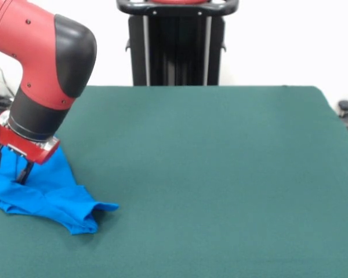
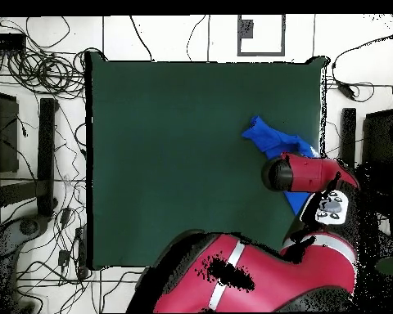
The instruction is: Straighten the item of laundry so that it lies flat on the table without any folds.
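The item of laundry (image 1: 52, 194), a bright blue T-shirt, lies crumpled at the left edge of the dark green table (image 1: 209, 174), with one sleeve sticking out to the right. Plain blue cloth shows, with a bit of white at its left edge. My gripper (image 1: 10, 168) hangs from the red and black arm, its dark fingers (image 1: 24, 172) pointing down onto the shirt's upper left part. I cannot tell whether they pinch cloth. From above, the item of laundry (image 2: 273, 141) lies near the right edge of the table (image 2: 183, 163), and the arm hides its lower half and the gripper.
The arm's big red elbow (image 1: 52, 52) hangs over the table's left side. A black stand (image 1: 177, 46) rises behind the far edge. Cables and black boxes (image 2: 36, 163) lie on the floor around the table.
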Robot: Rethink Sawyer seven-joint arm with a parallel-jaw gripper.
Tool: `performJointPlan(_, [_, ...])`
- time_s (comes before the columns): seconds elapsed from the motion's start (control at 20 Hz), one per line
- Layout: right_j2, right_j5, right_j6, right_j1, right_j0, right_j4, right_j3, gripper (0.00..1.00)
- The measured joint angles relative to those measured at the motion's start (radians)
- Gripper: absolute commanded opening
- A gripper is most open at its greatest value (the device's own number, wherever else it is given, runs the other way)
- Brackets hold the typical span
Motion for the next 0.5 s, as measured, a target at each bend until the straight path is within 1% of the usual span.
performJointPlan(0.2, [-0.001,-0.003,0.000,0.004,0.002,0.000,-0.003,1.00])
performJointPlan(0.25, [-0.001,-0.004,0.000,0.006,0.003,0.000,-0.004,0.00])
performJointPlan(0.5, [-0.010,-0.021,0.000,0.026,0.011,0.000,-0.017,0.00])
